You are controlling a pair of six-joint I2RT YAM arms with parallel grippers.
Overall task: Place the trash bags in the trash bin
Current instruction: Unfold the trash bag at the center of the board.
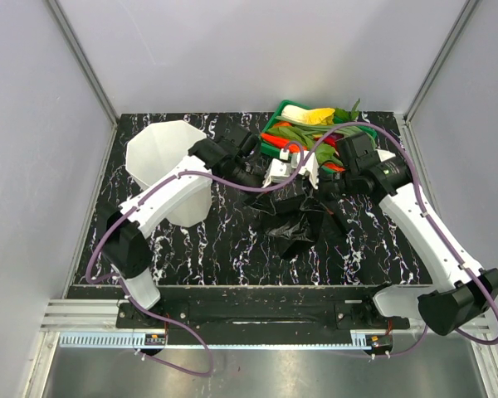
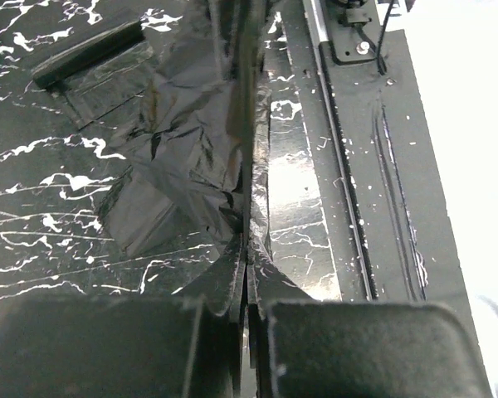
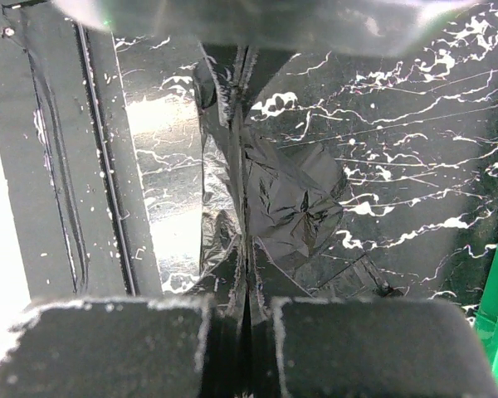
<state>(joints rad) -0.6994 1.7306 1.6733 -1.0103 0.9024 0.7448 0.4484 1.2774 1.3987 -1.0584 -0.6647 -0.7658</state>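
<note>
**Double pinch, both sides closed**

Left end effector [image 2: 246, 259]: jaws fully closed, pinching a thin upright fold of the black trash bag [image 2: 178, 141]. Right end effector [image 3: 244, 249]: same story, clamped tight on another fold of that film. The two sit near each other over the middle of the counter [image 1: 224, 245], pointing inward. The rest of the trash bag hangs crinkled below and between them, with its lower part spread on the counter. The trash bin [image 1: 162, 149] stands upright off to the left of the left end effector, well apart, and the trash bag is outside it. The green tray [image 1: 273, 123] of vegetables is just beyond both end effectors, on the far side.
</note>
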